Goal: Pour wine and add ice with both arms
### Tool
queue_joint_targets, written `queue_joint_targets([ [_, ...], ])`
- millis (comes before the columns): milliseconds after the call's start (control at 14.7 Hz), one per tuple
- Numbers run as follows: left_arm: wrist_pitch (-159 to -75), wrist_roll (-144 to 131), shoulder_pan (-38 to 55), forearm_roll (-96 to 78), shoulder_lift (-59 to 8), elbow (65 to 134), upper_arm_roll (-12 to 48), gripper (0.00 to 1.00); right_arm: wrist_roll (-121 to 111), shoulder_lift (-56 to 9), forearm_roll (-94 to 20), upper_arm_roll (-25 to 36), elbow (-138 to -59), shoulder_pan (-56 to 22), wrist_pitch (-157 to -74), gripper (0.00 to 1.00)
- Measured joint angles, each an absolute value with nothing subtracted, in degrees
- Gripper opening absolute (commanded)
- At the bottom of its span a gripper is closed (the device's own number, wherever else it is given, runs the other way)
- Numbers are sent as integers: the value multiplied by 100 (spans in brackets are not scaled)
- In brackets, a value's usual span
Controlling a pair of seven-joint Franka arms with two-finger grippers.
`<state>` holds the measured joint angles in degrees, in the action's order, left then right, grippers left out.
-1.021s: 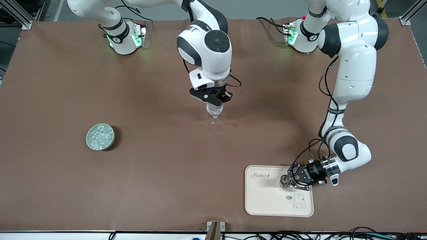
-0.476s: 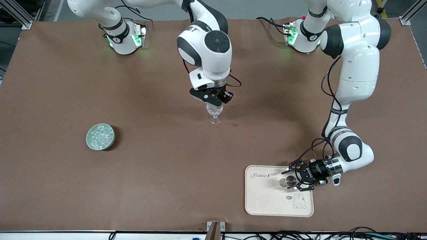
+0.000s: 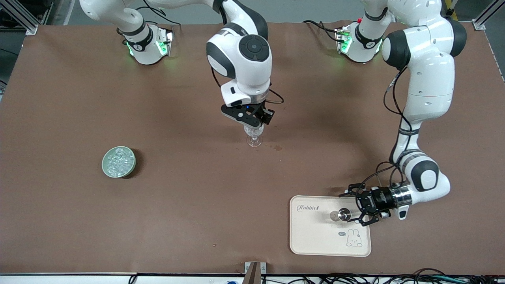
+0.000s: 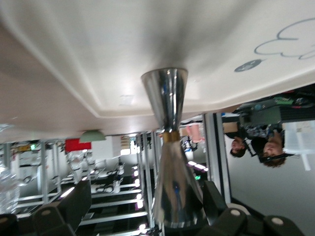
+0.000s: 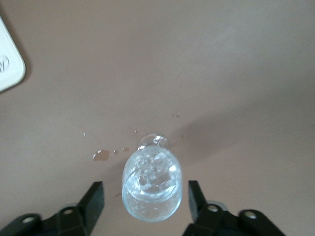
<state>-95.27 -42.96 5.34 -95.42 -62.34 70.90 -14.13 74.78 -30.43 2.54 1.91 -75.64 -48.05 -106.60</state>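
A: Left pincer is sitting low over the cream tray, fingers spread, gripping nothing. Steel jigger is standing upright on the tray just off its fingertips, clear of them.

B: Confirming in the left wrist view: jigger is standing on the tray, pincer fingers sitting apart on both sides of it, no contact. Where's the tray lying?

A: By the counter edge nearest the front camera, toward the left arm's end. Rabbit drawing is showing on it.

B: Right pincer?

A: Right pincer is hanging over the stemmed glass mid-counter, opened. In the right wrist view the fingers are flanking the glass with gaps on both sides, so not gripping.

B: Ice?

A: Ice is piling in the green bowl, toward the right arm's end of the counter, well apart from the glass. Clear cubes are also lying inside the glass.

B: Anything else?

A: Small wet drops are sitting on the counter just beside the glass foot; the front view is showing a spot there too.
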Motion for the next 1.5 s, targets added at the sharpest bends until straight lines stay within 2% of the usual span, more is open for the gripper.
queue_joint_targets([
  [136,-8705,-4296,503,-9542,-6233,7093,-1864,100,7095,-2673,262,237,-7470,-4534,-10213,100],
  [340,-8181,-4289,442,-9500,-6232,7087,-2218,100,6211,-1979,294,273,-7450,-3915,-9655,100],
  [749,-8107,-2922,536,-8696,-5855,7024,-2509,100,3973,-1067,443,290,-7462,-2115,-8900,100],
  [1225,-8137,871,505,-6594,-4845,6998,-3112,100,1227,-779,444,291,-7487,-277,-8550,100],
  [1497,-8447,1232,505,-4807,-4058,6966,-2980,100,592,-403,293,290,-7953,358,-8601,100],
])
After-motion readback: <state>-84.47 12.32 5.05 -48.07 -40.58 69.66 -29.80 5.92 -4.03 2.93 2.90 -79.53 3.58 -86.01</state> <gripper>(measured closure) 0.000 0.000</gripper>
